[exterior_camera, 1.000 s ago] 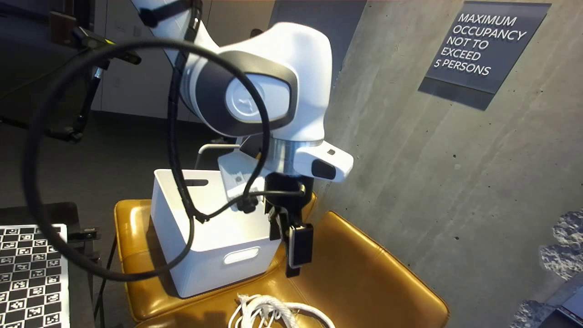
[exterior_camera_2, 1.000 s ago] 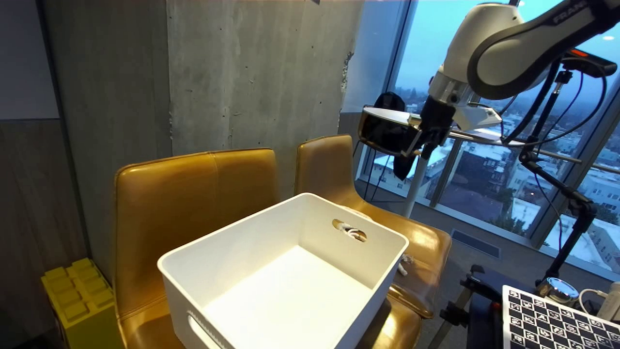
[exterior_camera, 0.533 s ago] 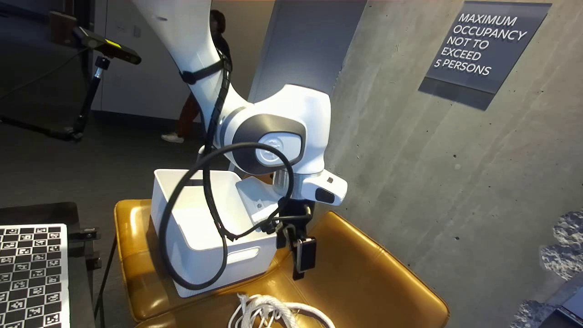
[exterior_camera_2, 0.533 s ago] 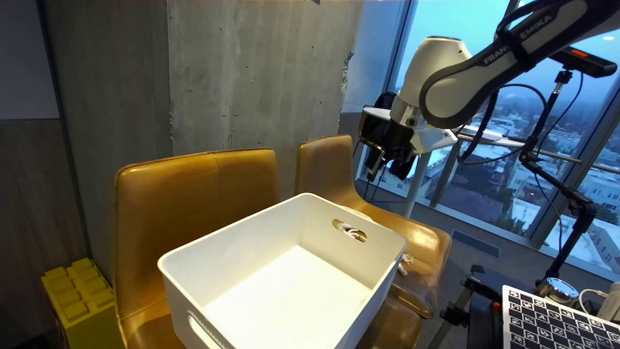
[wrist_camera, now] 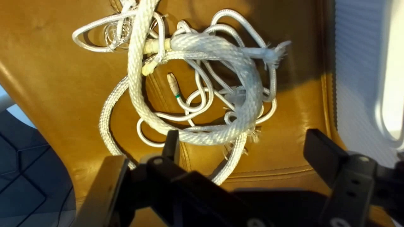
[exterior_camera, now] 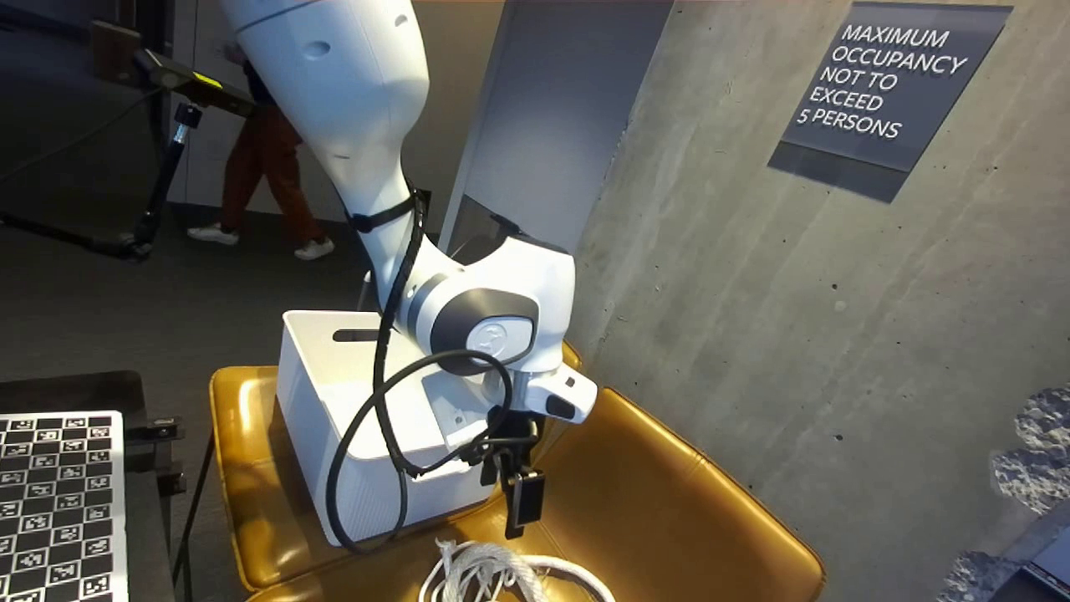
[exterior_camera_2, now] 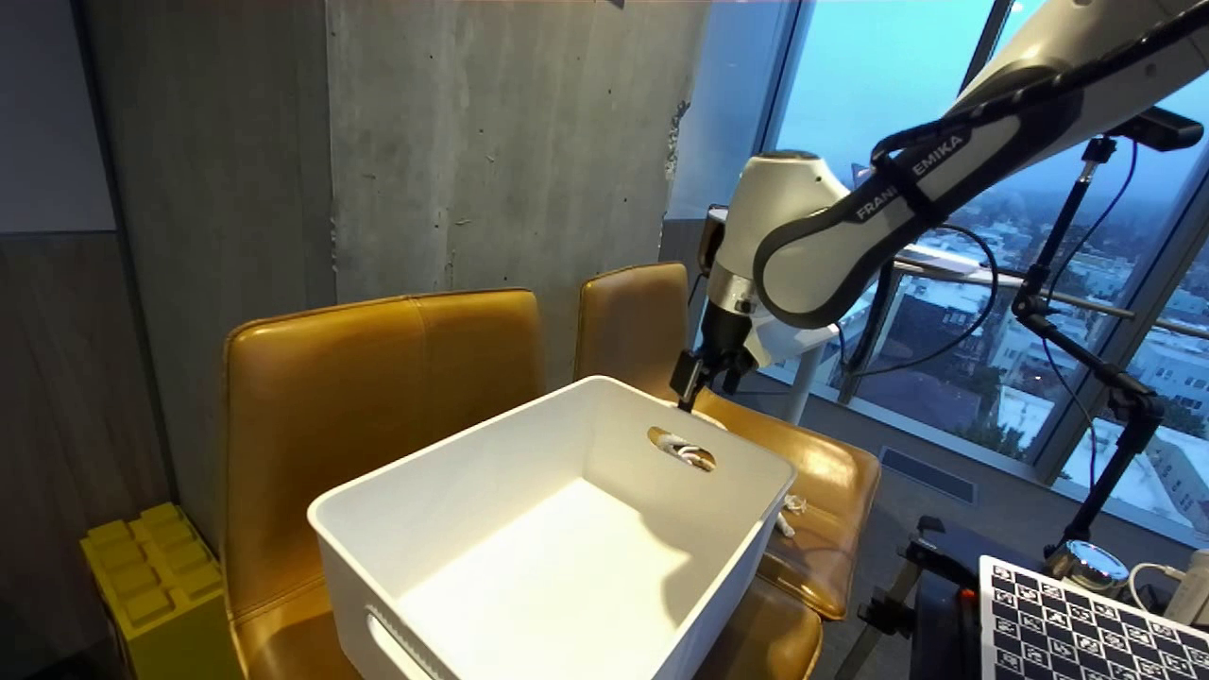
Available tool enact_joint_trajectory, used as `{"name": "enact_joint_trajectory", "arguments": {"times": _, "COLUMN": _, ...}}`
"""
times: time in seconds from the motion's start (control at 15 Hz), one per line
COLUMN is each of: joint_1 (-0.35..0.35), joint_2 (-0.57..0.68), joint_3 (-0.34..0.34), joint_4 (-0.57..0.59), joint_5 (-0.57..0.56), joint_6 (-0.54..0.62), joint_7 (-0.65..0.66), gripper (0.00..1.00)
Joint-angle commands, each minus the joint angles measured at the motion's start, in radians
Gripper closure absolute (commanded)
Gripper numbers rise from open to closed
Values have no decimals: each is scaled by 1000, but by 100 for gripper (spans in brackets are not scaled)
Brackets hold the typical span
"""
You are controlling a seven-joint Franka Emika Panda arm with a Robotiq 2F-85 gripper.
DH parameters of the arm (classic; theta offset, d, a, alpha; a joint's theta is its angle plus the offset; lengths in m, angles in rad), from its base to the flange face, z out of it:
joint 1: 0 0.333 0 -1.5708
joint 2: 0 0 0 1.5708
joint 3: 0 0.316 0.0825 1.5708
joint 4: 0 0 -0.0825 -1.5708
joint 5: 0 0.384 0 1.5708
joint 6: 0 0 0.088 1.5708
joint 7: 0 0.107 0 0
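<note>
A rough grey concrete wall (exterior_camera: 736,318) rises behind a pair of glossy tan leather chairs (exterior_camera_2: 387,378). My white jointed arm (exterior_camera: 359,109) leans down over them. The seat of one makes a stitched tan leather surface (wrist_camera: 79,104) beneath me; the other bears a deep white plastic bin (exterior_camera_2: 491,491) with rounded corners. A flat black-and-white checked board (exterior_camera: 63,510) lies off to one side, apart from the chairs. On the surface lies a thick white braided rope (wrist_camera: 254,94), curled in a broad loop near the bin. Over that surface, just outside the bin's end wall, I hang my black two-fingered tool (wrist_camera: 244,151). Its jaws stand wide apart, and the rope is the thing nearest to them. In the wrist view one fingertip (wrist_camera: 172,146) overlaps the edge of the loop; I cannot tell whether they touch. Thin white cord (wrist_camera: 176,119) tangles inside and around the thick loop. A frayed white tuft (wrist_camera: 277,53) sticks out on the side toward the bin. Smallest of all, a narrow green band (wrist_camera: 177,95) rings the cord close to a tip.
</note>
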Motion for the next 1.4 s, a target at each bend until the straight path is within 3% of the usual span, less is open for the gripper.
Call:
{"name": "enact_joint_trajectory", "arguments": {"times": 0.0, "joint_1": 21, "joint_2": 78, "joint_3": -28, "joint_4": 85, "joint_5": 24, "joint_6": -7, "joint_7": 20, "gripper": 0}}
{"name": "enact_joint_trajectory", "arguments": {"times": 0.87, "joint_1": 37, "joint_2": 282, "joint_3": -38, "joint_4": 274, "joint_5": 78, "joint_6": -28, "joint_7": 36, "gripper": 1}}
{"name": "enact_joint_trajectory", "arguments": {"times": 1.0, "joint_1": 45, "joint_2": 306, "joint_3": -38, "joint_4": 295, "joint_5": 81, "joint_6": -33, "joint_7": 45, "gripper": 25}}
{"name": "enact_joint_trajectory", "arguments": {"times": 1.07, "joint_1": 49, "joint_2": 316, "joint_3": -38, "joint_4": 302, "joint_5": 82, "joint_6": -35, "joint_7": 48, "gripper": 29}}
{"name": "enact_joint_trajectory", "arguments": {"times": 1.33, "joint_1": 61, "joint_2": 336, "joint_3": -41, "joint_4": 323, "joint_5": 90, "joint_6": -48, "joint_7": 56, "gripper": 59}}
